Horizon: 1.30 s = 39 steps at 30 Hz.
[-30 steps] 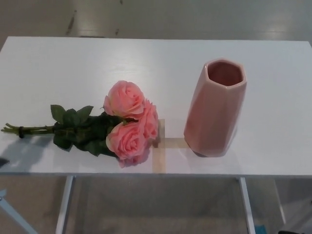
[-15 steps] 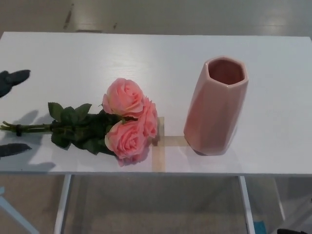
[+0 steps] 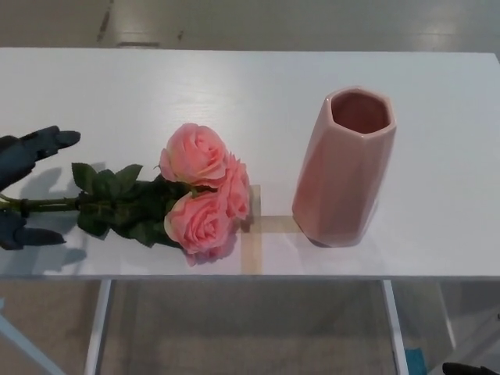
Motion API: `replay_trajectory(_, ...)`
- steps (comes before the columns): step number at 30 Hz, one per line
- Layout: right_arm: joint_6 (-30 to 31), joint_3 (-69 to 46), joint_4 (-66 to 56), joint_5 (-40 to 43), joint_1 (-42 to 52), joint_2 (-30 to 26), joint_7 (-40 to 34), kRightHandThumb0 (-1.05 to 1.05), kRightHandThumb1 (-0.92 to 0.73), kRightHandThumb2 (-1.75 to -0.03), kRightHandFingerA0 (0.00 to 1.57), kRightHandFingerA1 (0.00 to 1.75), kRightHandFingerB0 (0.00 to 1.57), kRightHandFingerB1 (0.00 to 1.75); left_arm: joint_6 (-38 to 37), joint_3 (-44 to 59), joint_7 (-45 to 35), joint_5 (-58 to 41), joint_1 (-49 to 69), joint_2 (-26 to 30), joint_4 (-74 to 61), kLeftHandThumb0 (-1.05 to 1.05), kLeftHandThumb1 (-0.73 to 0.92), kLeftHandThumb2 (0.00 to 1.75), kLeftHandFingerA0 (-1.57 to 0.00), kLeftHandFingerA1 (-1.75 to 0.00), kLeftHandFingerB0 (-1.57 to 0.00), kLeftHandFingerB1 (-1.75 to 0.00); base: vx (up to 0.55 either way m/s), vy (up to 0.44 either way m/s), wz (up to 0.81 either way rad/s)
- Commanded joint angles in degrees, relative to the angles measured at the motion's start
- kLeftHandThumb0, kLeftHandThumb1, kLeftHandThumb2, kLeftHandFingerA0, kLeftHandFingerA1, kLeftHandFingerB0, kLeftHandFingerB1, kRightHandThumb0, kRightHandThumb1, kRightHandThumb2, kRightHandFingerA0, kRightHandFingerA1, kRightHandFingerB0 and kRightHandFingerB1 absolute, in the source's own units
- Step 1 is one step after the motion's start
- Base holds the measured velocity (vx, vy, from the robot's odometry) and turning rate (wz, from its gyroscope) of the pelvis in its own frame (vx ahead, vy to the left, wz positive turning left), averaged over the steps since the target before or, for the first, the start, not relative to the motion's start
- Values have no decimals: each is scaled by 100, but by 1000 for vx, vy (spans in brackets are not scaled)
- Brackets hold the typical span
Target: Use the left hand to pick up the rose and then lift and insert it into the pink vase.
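Reaching in at the table's (image 3: pixel 437 101) left edge, left hand (image 3: pixel 22 187) has fingers spread apart, straddling the stem end of the rose (image 3: pixel 156 201), holding nothing. Rose lies flat near the front edge, blooms toward the pink vase (image 3: pixel 344 168), upright, well apart. Best to close on bare stems, not leaves.

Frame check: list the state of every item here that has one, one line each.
rose: bunch lying flat on the table, stems pointing to the robot's left, not lifted.
pink vase: upright, mouth open, nothing inside.
left hand: open, fingers spread either side of the stem ends, no grip visible yet.
right hand: not in view.
table: white, tape cross between rose and vase.
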Motion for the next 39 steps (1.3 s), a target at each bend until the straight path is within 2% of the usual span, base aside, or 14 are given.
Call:
replay_trajectory(1,-69,-14,-21,61,31,2,21,-23,-63,-58,62,51,54,47,115,-305,64,623,-361,-112,332,-43,32,69,0,-19,0,-19,0,0,0)
replay_trajectory(16,-46,-60,-9,134,3,11,111,-22,-64,-58,61,51,54,47,-54,-492,145,929,-977,-466,819,-41,29,67,-4,-24,-4,-26,0,0,0)
replay_trajectory(28,-28,-80,-7,143,-107,17,99,-22,-64,-58,62,51,55,47,4,-859,92,1230,-1404,-830,1180,-44,30,65,-5,-36,-3,-30,0,0,0)
replay_trajectory(34,5,-67,-48,123,-125,20,80,-22,-64,-58,61,50,55,47,61,-965,-14,1304,-1371,-985,1016,-44,31,67,-6,-35,-1,-30,0,0,0)
replay_trajectory(35,3,-69,-48,127,-123,21,85,-22,-64,-58,61,50,55,47,48,-985,-17,1307,-1373,-1014,1041,-48,39,62,-9,-29,-8,-26,0,0,0)
replay_trajectory(36,0,-67,-53,126,-116,23,89,-22,-64,-58,61,50,55,47,29,-996,-7,1303,-1371,-1032,1077,-44,43,57,-12,-26,-7,-25,0,0,0)
replay_trajectory(39,0,-64,-64,124,-105,26,91,-22,-64,-58,61,50,55,47,7,-1000,9,1302,-1368,-1047,1118,-44,43,57,-12,-26,-7,-25,0,0,0)
